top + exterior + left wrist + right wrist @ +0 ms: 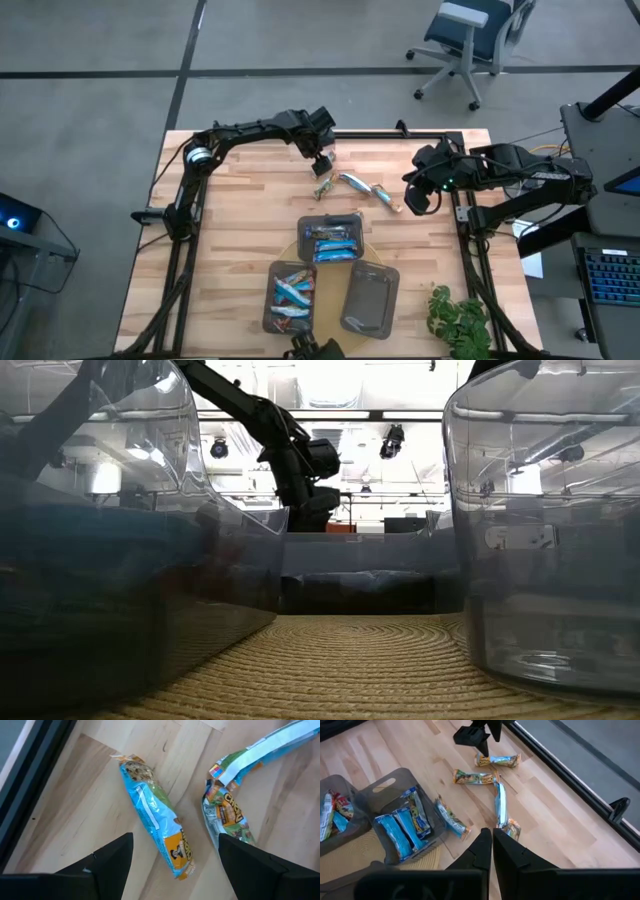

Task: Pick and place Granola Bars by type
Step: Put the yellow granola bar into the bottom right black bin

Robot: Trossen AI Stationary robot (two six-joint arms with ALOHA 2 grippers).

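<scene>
Several Granola Bars lie loose on the wooden table at its far middle: one with a blue and green wrapper [155,835], a second [227,815] beside it, and a third [280,742] beyond. My left gripper [176,837] hovers open over the first bar [497,760], one finger on either side and clear of it. My right gripper [491,847] hangs shut above the table to the right [412,203], holding nothing. Another bar [451,817] lies flat against the far tray's wall.
Three dark grey trays stand near the front middle, partly on a round woven mat [372,258]. The far tray [303,228] holds blue bars, the near left one [272,300] mixed bars, and the near right one [368,298] shows none. A plant [455,320] is at the front right.
</scene>
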